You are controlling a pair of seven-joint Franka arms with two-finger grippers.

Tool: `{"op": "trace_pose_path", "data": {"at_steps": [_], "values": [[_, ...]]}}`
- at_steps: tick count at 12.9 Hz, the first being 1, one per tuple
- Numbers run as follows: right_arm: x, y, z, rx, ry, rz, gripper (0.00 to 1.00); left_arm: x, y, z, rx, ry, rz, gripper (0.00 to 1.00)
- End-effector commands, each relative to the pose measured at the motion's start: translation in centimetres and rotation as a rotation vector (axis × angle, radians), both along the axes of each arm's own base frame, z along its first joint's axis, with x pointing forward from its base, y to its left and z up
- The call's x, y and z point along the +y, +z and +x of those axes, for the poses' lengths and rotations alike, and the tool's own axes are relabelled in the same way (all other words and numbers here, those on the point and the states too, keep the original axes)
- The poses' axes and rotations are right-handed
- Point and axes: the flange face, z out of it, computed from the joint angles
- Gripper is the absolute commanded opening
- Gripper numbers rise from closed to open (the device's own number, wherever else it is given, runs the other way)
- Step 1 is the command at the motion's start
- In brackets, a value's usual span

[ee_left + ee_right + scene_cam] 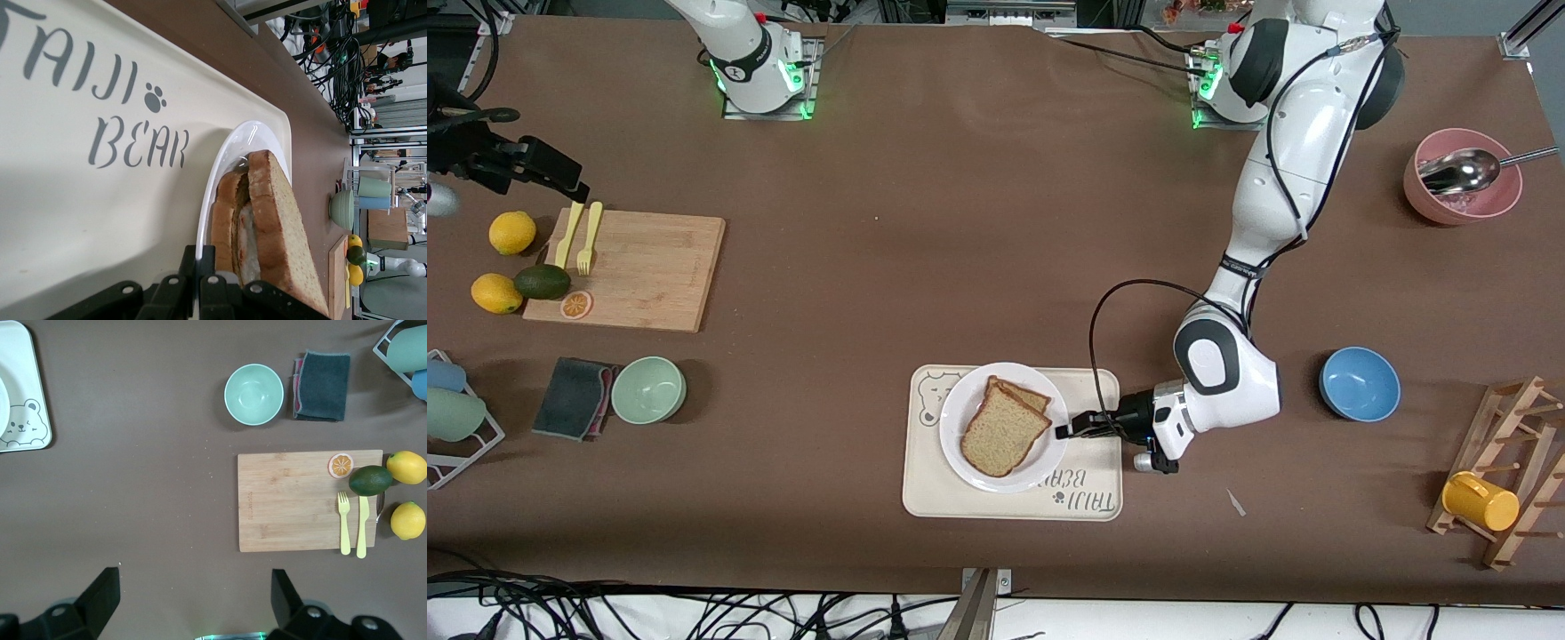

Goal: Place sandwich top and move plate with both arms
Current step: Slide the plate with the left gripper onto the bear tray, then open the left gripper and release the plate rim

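Observation:
The sandwich top (1003, 434) (280, 233), a brown wholegrain slice, lies on a lower slice (1032, 394) with pale egg (248, 241) between them. The stack rests on the white plate (960, 413) (227, 160), which sits on the cream bear-print tray (925, 498) (80, 200). My left gripper (1064, 432) (207, 257) is low at the plate's edge toward the left arm's end, shut on the rim. My right gripper (574, 187) (193, 587) hangs open and holds nothing, high over the table by the cutting board, where the right arm waits.
A wooden cutting board (649, 267) (300, 500) carries a yellow fork, a knife and an orange slice, with lemons and an avocado beside it. A green bowl (648, 389) and grey cloth (574, 397) lie nearer. A blue bowl (1359, 383), pink bowl (1463, 187) and mug rack (1507, 471) stand toward the left arm's end.

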Motion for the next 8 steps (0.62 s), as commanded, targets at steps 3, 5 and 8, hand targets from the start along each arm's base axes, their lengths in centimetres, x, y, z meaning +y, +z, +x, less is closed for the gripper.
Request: {"op": "trace_pose_path", "data": {"at_steps": [3,5,8], "values": [[-0.3,0.8,-0.3,-0.016,0.006,0.001,1.0,-0.3,-0.2,0.3,0.008,0.025,-0.027,0.69],[-0.3,0.8,-0.2,-0.017,-0.002,0.001,1.0,-0.1,0.4,0.5,0.003,0.03,-0.031,0.77],[-0.5,0.9,-0.3,-0.013,-0.002,-0.001,1.0,0.0,0.9,0.6,-0.012,0.02,-0.027,1.0]]}}
